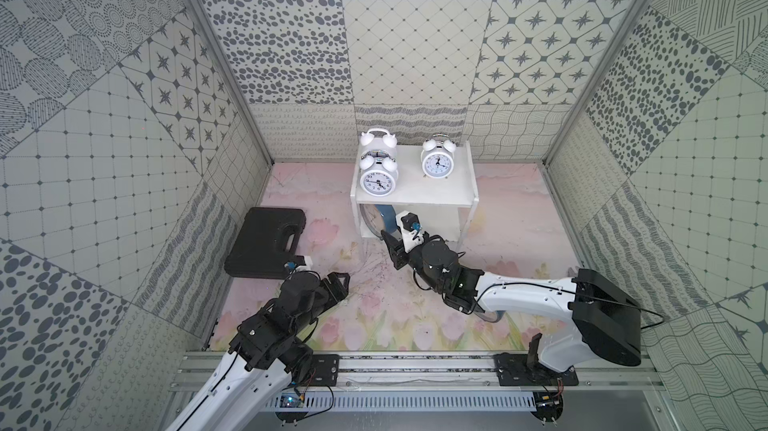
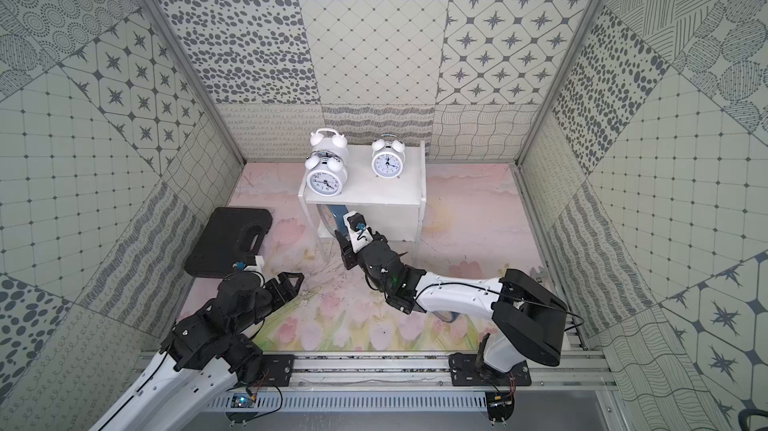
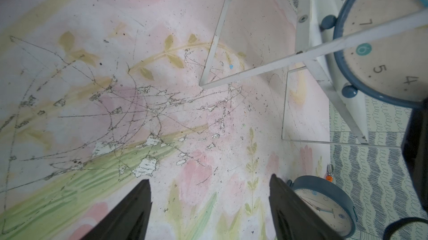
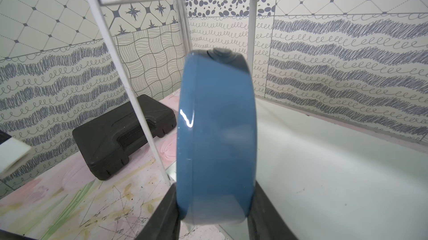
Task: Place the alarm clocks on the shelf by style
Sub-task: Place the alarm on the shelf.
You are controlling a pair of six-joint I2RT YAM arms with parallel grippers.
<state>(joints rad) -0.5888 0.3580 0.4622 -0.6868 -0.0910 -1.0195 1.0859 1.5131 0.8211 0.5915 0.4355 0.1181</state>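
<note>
Floral surface (image 1: 374,316), tiled booth; shelf (image 1: 436,192) has three white twin-bell clocks (image 1: 377,181) on the top tier; right gripper (image 4: 214,192) clamps blue clock (image 4: 215,123) edge-on inside the lower tier; left gripper (image 3: 210,204) spread wide, empty; likely next: seat it upright, release, fetch second blue clock (image 3: 324,204).

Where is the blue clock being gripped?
In both top views the blue clock is upright at the left end of the shelf's lower tier, under the front white clock, clamped by the right gripper.
</note>
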